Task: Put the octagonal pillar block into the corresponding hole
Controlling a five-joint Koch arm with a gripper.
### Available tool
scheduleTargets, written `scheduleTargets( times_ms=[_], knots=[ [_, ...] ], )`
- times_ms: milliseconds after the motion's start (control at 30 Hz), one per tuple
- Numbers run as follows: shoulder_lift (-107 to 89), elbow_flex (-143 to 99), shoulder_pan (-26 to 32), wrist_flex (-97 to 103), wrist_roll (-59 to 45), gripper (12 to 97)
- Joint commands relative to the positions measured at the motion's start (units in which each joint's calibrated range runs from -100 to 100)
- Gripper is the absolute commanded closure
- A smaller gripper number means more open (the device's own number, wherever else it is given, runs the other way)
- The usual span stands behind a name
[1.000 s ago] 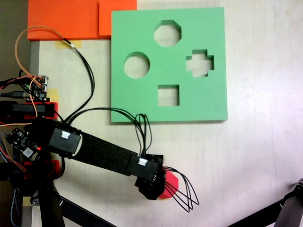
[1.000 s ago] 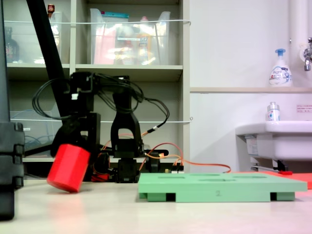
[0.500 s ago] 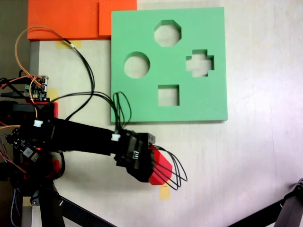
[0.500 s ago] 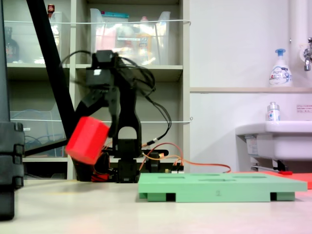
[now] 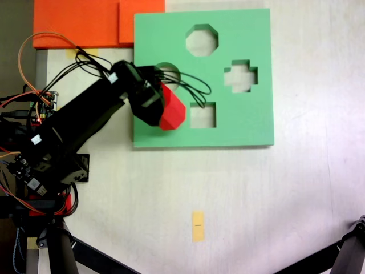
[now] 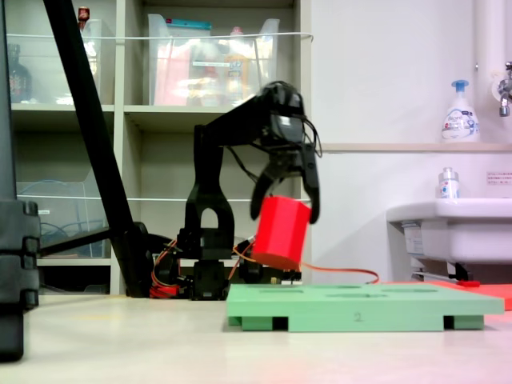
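Observation:
The red octagonal pillar block (image 5: 171, 109) (image 6: 281, 232) hangs tilted in the air above the green foam board (image 5: 251, 125) (image 6: 360, 308), well clear of its top. My gripper (image 5: 163, 107) (image 6: 285, 210) is shut on the block, with its black fingers down both sides of it. From above, the block lies between the round cut-out (image 5: 169, 68), partly covered by the gripper, and the square cut-out (image 5: 204, 115). The corresponding hole (image 5: 202, 40), eight-sided, is at the board's far edge, up and to the right of the block.
A cross-shaped cut-out (image 5: 240, 76) is right of the eight-sided one. Orange foam sheets (image 5: 80, 23) lie at the board's top-left corner. A yellow tape mark (image 5: 197, 226) sits on the pale table. The arm's base and wiring (image 5: 40, 165) are at the left. Shelves stand behind (image 6: 160, 120).
The arm has swung the block from the bare table near the tape mark up over the green board's left part. The block was lifted higher and stays in the gripper.

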Motion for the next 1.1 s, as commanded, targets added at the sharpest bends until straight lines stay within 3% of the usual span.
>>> scheduleTargets(
  times_ms=[0, 333, 467, 700, 1067],
  knots=[
    [1.1, 2.1, 2.0, 7.2, 2.0, 74.0],
    [22.3, 21.2, 4.6, 17.5, 3.4, 74.4],
    [29.3, 29.9, 5.0, 17.6, 3.8, 84.9],
    [43.7, 44.4, 5.9, 17.7, 4.6, 84.9],
    [50.6, 49.6, 6.1, 21.6, 5.2, 84.9]
  ],
)
